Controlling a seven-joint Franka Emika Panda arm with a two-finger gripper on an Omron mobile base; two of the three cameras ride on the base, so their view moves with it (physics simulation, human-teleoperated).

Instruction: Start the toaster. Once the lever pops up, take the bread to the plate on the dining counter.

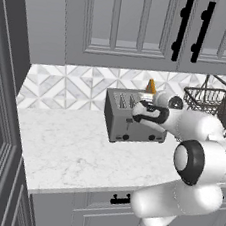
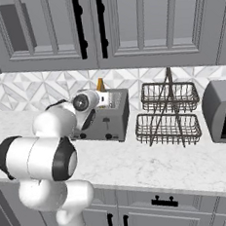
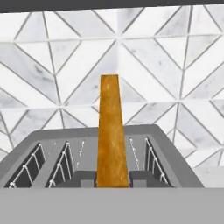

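The grey toaster (image 1: 129, 121) (image 2: 109, 125) (image 3: 175, 157) stands on the marble worktop against the tiled wall. An orange-tan piece of bread (image 1: 151, 86) (image 2: 100, 84) (image 3: 113, 131) stands upright over the toaster's top slots. My gripper (image 1: 151, 94) (image 2: 102, 93) (image 3: 113, 179) is shut on its lower end, with one dark fingertip (image 3: 86, 178) on each side. My forearm hides the toaster's right end in the left base view. The plate and the dining counter are out of view.
A two-tier wire basket rack (image 2: 168, 112) (image 1: 207, 100) stands right of the toaster, and a grey boxy appliance (image 2: 222, 111) beyond it. Grey wall cabinets (image 1: 122, 20) hang low overhead. Bare marble worktop (image 1: 70, 149) stretches left of and in front of the toaster.
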